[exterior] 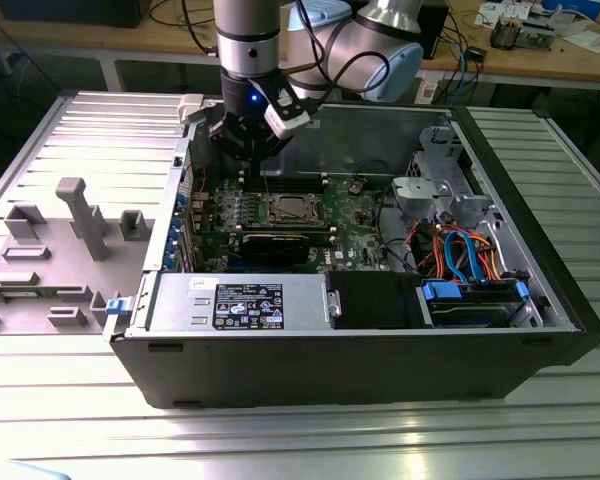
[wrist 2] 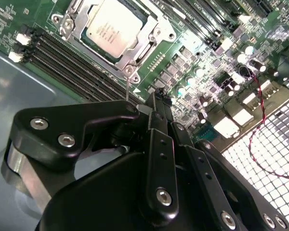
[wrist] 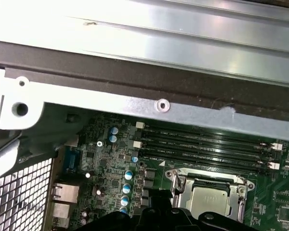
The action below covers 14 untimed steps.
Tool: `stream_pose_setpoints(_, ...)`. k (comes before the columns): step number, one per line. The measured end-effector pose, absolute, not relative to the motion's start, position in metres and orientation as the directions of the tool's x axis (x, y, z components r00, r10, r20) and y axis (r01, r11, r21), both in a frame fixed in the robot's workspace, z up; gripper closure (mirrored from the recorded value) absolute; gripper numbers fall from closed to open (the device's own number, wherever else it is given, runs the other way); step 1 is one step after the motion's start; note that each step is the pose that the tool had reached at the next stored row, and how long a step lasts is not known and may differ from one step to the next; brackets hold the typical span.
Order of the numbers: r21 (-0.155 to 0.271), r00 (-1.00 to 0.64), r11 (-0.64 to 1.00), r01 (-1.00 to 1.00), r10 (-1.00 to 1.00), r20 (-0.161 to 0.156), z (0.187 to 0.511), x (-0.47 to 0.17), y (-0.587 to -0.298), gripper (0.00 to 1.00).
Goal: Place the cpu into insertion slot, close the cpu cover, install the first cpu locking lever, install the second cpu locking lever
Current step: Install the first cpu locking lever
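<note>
Jaws, apparently closed, hang near one cpu, one cpu cover.

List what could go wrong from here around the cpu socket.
1. The thin lever beside the cpu cover looks slender; the gripper might slip off it or bend it.
2. The gripper hangs close over the memory slots; a small drift could strike them.

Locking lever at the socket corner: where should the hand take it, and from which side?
Grip the locking lever on its thin straight shank, near the free end, coming from above on the memory slots' side. It seems to rise off the cpu cover's corner, so only the shank has room around it.
</note>
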<state>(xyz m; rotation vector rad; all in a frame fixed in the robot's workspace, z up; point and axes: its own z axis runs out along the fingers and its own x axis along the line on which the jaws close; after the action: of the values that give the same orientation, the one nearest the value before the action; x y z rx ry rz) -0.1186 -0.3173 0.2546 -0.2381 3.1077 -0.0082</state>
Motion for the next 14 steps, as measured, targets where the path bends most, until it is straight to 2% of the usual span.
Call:
stream_pose_setpoints(10, -0.007, -0.989, 0.989, -0.148, -0.148, -0.026, 0.2563, -0.1186, -0.3130, 0.89)
stream_pose_setpoints(14, -0.011, -0.989, 0.989, -0.145, -0.146, -0.037, 0.2599, -0.1186, -0.3101, 0.89)
